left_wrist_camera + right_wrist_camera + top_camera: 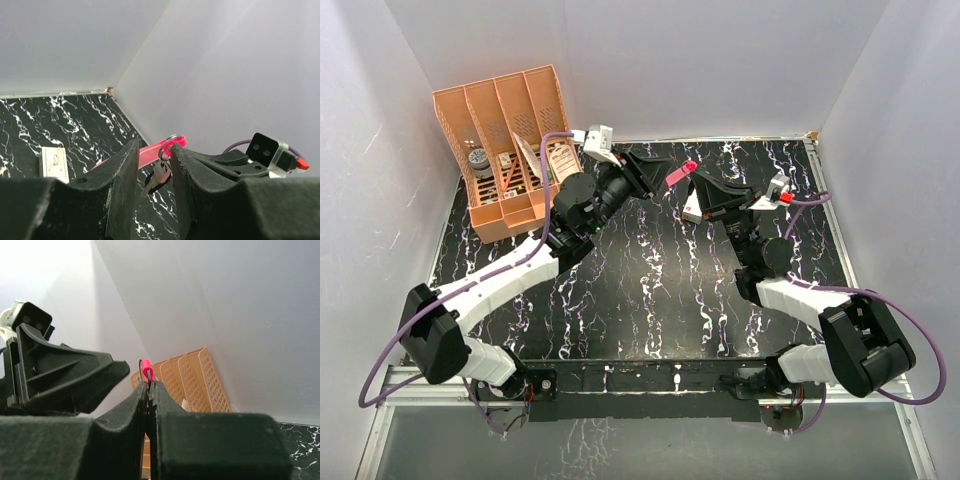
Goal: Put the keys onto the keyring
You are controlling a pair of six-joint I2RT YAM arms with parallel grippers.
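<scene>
where the arms are bolted: near edge of the table (650, 300), left base on the left, right base on the right.
surface: black slab with white marble veining; both arms reach over it toward the far middle.
loose item on surface: small white box (54, 162), lying flat, close by the right gripper in the overhead view.
far-left corner: orange organiser (503, 215), slotted and upright, small items in its compartments.
room: plain white walls (720, 60) on the left, far and right sides.
right gripper (149, 385): clenched on the pink strap of the keyring (145, 155); strap tip pokes out above the fingertips; held off the table.
left gripper (155, 145): faces the right one, jaws part-way apart, nothing clamped.
ring (170, 142): at the strap's end, by the tip of one of the left fingers (185, 185); contact cannot be told.
keys (161, 174): hanging below the ring, in the gap between the left fingers, clear of the table.
</scene>
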